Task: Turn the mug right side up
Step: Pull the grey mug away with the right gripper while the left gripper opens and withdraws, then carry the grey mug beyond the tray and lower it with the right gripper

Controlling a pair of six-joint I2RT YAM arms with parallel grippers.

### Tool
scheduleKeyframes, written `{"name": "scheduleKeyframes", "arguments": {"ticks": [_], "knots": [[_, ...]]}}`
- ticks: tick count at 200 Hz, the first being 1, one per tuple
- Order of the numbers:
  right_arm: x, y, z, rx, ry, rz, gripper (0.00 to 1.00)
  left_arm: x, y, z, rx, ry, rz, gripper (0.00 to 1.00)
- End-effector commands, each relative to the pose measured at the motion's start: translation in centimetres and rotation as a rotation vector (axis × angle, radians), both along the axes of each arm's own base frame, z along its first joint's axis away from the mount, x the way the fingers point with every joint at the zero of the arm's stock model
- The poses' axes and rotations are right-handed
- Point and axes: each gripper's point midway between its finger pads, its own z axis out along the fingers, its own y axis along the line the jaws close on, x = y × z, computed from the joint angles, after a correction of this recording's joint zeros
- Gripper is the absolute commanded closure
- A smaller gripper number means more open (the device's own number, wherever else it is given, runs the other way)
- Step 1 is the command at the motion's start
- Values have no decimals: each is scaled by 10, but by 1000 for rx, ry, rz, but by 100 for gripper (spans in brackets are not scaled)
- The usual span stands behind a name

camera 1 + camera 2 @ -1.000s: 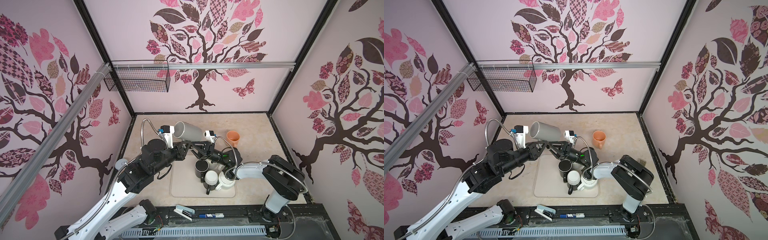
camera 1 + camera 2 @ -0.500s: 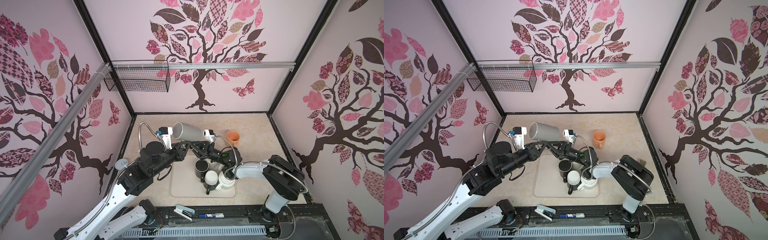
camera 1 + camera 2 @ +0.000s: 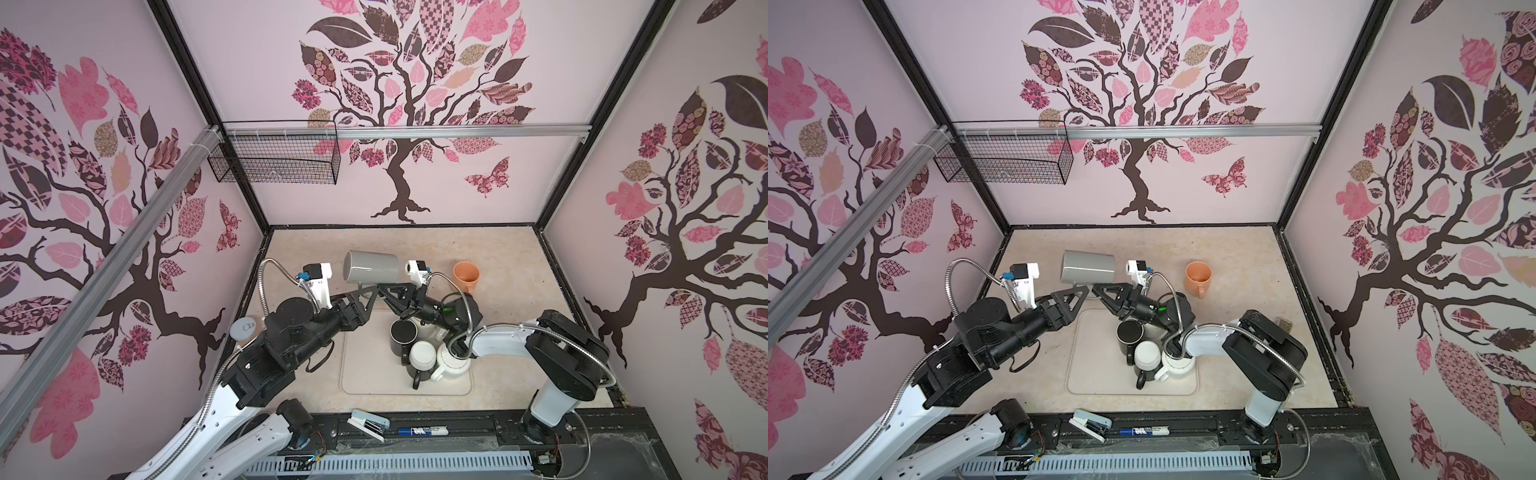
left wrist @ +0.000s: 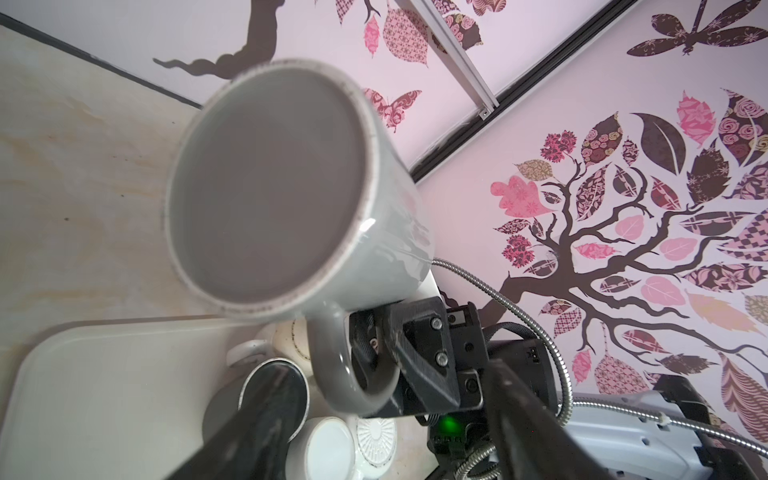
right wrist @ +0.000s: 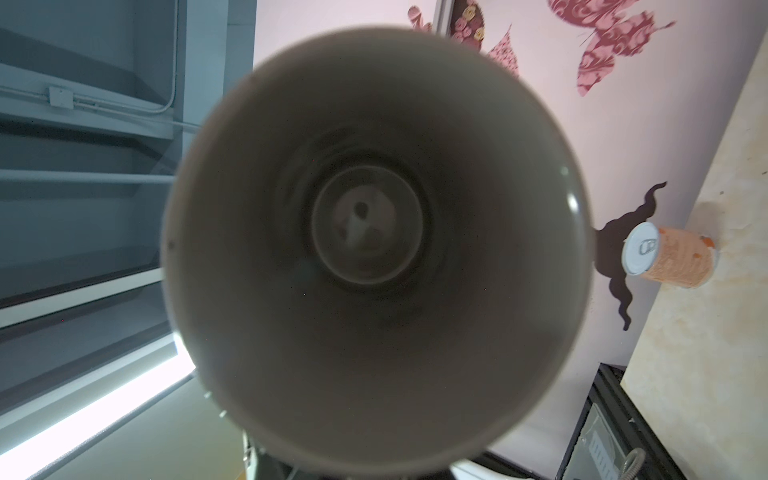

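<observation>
Right gripper (image 3: 1096, 290) pinches handle (image 4: 332, 374) of grey mug (image 3: 371, 268), sideways aloft; left gripper (image 3: 1079, 296) spread nearby. Best: roll wrist slowly till mouth up, land base flat.

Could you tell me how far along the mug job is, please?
Done: the grey mug is off the table. In hand: the right claw is shut on its handle, holding it sideways in the air; the left claw is open beside it. Left: tip it mouth-up and set it down.
</observation>
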Motion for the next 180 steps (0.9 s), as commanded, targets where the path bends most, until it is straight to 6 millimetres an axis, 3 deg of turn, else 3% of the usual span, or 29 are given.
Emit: {"name": "scheduleKeyframes", "arguments": {"ticks": [1,45,105,140,180], "knots": [[-5,-25,50,152,-77,-38,100,0,22,0,106,-36,77,3],[14,-29,27,79,-12,-50,100,-9,54,-4,193,-69,159,3],[45,-37,3,-96,-22,-118,100,-14,79,-33,277,-47,239,3],[86,-41,-39,-318,-13,-190,100,-11,82,-46,329,-26,255,3],[142,-61,-66,-470,-14,-280,100,-7,80,-58,350,-12,259,3]]}}
